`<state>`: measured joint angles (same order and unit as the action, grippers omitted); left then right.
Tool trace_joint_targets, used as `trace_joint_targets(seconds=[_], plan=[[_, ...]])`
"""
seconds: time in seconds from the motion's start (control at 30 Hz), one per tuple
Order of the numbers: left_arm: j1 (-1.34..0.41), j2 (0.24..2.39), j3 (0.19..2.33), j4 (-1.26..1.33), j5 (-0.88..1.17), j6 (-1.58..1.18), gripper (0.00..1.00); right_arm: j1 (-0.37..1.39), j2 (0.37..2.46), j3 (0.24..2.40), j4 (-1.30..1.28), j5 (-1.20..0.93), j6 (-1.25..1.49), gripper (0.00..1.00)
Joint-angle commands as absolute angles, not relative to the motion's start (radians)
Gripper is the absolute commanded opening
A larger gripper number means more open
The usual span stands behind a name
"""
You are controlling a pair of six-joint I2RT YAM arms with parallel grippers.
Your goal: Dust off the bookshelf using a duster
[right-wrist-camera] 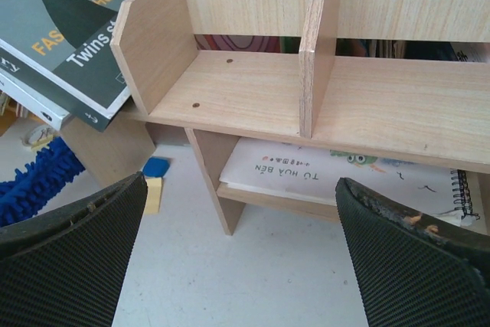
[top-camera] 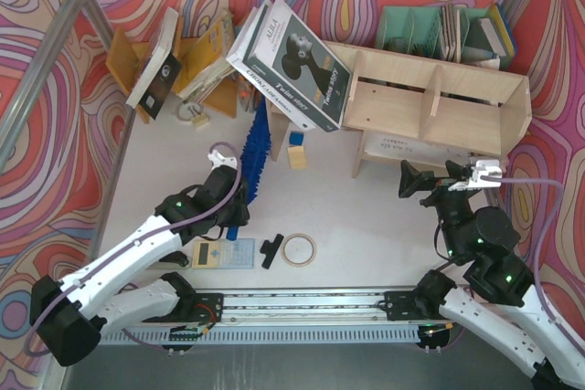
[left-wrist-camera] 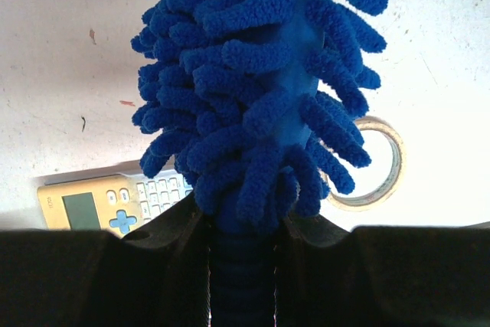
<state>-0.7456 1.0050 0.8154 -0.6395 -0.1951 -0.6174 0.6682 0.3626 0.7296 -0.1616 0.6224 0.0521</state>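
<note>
Here the duster point(top-camera: 256, 154), bright blue and fluffy, reaches over the tabletop point(top-camera: 366, 226) left of the bookshelf point(top-camera: 439, 107), its handle end clamped in the left tool point(left-wrist-camera: 243, 227). The right tool point(right-wrist-camera: 245, 258) stands wide apart and empty, facing the pale plywood shelf. A calculator point(top-camera: 219, 253) and tape roll point(top-camera: 299, 249) lie near the left tool.

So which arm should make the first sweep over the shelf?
Left. The left gripper is shut on the duster at its handle. The right gripper faces the bookshelf from close by but is open and empty, so it would need a handover first.
</note>
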Motion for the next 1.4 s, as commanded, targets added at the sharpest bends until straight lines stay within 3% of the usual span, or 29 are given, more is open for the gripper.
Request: trace_joint_targets(seconds=[0.0,0.67,1.1,1.37], plan=[[-0.746,0.948,0.829,-0.615,-0.218,-0.618,0.0,0.67,0.331,0.715,-0.101,0.6,0.025,0.99],[-0.746,0.632,1.066,-0.744,-0.528,-0.539,0.0,0.67,0.319,0.709,-0.087,0.592,0.021,0.99],[-0.745,0.579,1.122,-0.634,-0.379,-0.452,0.0,0.67,0.316,0.708,-0.084,0.616,0.023,0.99],[-0.746,0.555,1.213,-0.5,-0.156,-0.341,0.0,0.67,0.288,0.701,-0.072,0.64,0.025,0.99]])
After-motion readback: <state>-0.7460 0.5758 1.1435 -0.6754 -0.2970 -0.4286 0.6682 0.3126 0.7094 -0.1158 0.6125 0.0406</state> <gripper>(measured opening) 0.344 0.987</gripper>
